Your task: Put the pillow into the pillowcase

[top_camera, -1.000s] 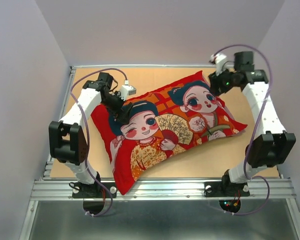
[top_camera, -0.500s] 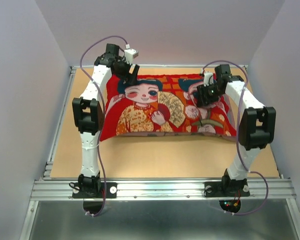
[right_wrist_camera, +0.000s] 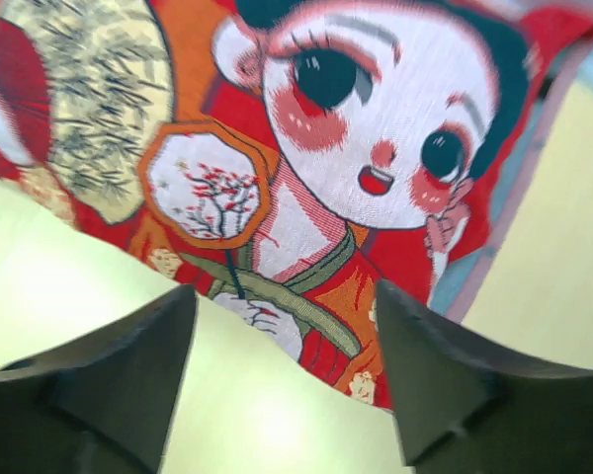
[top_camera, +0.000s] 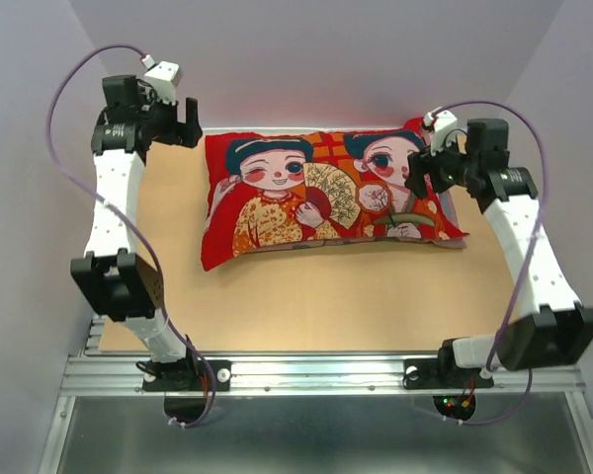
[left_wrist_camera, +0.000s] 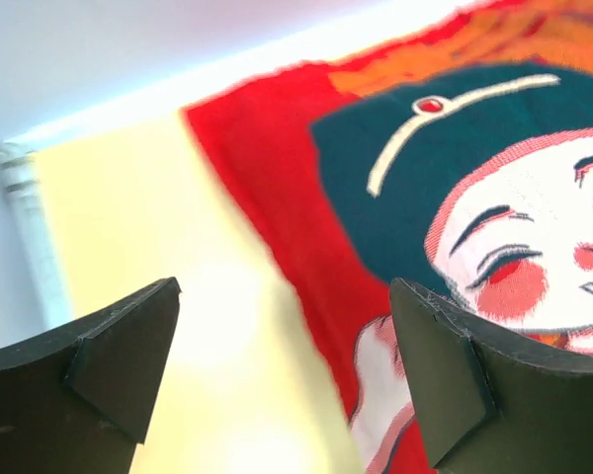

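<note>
While both arms hang off the cloth, the pillowcase [top_camera: 326, 202] lies plump across the far half of the table [top_camera: 277, 316], bright red face up w/ two cartoon children and a fan showing. Left gripper [top_camera: 181, 126] hovers raised near the far-left corner, just beyond the case's left edge, jaws spread wide w/ nothing btwn them; its wrist view shows bare tabletop and the red edge in the gap. Right gripper [top_camera: 422, 180] hangs over the case's right end, fingers likewise parted and empty, not touching fabric as far as its wrist view tells. No white pillow is visible anywhere on the table. Judging by the rounded, filled-out look of the case, the pillow appears to be inside already, tho the pics can't confirm that directly. A pale strip runs along the right-hand edge in the right wrist view, poss. the open end or the case's other face; can't tell which. Task looks done or v. nearly so: what may be left is checking that the open end is pulled fully over, then backing both arms off.
</note>
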You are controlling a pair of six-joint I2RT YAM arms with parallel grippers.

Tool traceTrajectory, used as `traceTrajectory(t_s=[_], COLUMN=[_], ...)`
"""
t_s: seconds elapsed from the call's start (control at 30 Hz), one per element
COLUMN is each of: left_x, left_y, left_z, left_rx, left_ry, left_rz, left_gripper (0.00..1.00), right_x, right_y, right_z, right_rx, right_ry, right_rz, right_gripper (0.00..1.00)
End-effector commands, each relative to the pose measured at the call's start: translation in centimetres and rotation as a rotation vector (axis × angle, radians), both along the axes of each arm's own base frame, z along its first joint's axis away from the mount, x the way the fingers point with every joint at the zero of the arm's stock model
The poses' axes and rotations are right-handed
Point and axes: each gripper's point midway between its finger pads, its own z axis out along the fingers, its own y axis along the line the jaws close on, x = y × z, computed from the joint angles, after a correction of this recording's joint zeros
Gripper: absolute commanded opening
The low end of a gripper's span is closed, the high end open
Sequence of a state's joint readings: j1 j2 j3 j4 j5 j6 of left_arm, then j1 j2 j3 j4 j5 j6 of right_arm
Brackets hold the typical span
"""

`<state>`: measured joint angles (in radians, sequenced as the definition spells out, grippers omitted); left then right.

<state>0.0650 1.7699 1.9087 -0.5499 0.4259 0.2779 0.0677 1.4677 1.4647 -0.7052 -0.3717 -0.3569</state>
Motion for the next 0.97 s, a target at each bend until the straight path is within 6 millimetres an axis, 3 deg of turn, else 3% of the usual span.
traceTrajectory(t_s=[0.0, 0.03, 0.1, 0.13, 0.17, 0.2, 0.23, 0.27, 0.33, 0.37, 0.4, 0.57, 0.7, 0.93], left_x=[-4.0, -5.2, -6.5, -7.3, -8.4, -9.2, -10.0, -11.3, -12.7, -13.4, -13.9, -15.3, -16.0, -16.0], left_y=[-1.8, -1.9, -2.1, -2.1, -2.1, -2.3, -2.3, -2.4, -2.2, -2.0, -2.0, -2.4, -2.8, -2.1], left_z=[1.1, -0.1, -1.3, -0.4, -3.3, -4.0, -2.8, -5.7, -5.6, -7.2, -7.2, -9.0, -9.6, -9.5], left_rx=[-0.025, -0.029, -0.045, -0.048, -0.052, -0.053, -0.041, -0.041, -0.011, -0.001, 0.002, 0.007, 0.01, 0.037], left_ry=[-0.019, 0.012, 0.035, -0.008, 0.047, 0.044, -0.023, 0.022, -0.031, -0.004, -0.009, 0.03, 0.037, 0.031], left_rz=[-0.047, -0.045, -0.042, -0.036, -0.032, -0.04, -0.044, -0.047, -0.045, -0.028, -0.025, -0.048, -0.06, -0.019], left_gripper=[0.99, 0.99, 0.99, 0.99, 0.99, 0.99, 0.99, 0.99, 0.99, 0.99, 0.99, 0.99, 0.99, 0.99], right_x=[-3.5, -3.8, -4.4, -4.9, -5.1, -5.4, -5.5, -6.1, -6.6, -7.0, -7.1, -7.6, -7.6, -7.9], right_y=[-0.7, -0.7, 0.0, 0.3, 0.5, 0.3, 0.2, 0.1, -0.2, -0.3, -0.3, -0.2, 0.0, 0.2], right_z=[-0.9, -1.5, -2.2, -3.3, -3.8, -4.5, -5.1, -6.4, -7.2, -7.9, -8.2, -9.4, -9.2, -8.9], right_rx=[-0.071, -0.056, -0.015, 0.005, 0.014, 0.01, 0.004, -0.006, -0.021, -0.024, -0.026, -0.006, 0.01, 0.029], right_ry=[0.001, 0.026, 0.058, 0.096, 0.109, 0.127, 0.138, 0.166, 0.181, 0.193, 0.199, 0.236, 0.238, 0.235], right_rz=[0.021, 0.005, 0.015, 0.016, 0.024, 0.019, 0.018, 0.015, 0.012, 0.014, 0.015, -0.004, -0.012, -0.016], right_gripper=[0.83, 0.94, 1.0, 1.0, 1.0, 1.0, 1.0, 1.0, 1.0, 1.0, 1.0, 1.0, 1.0, 1.0])
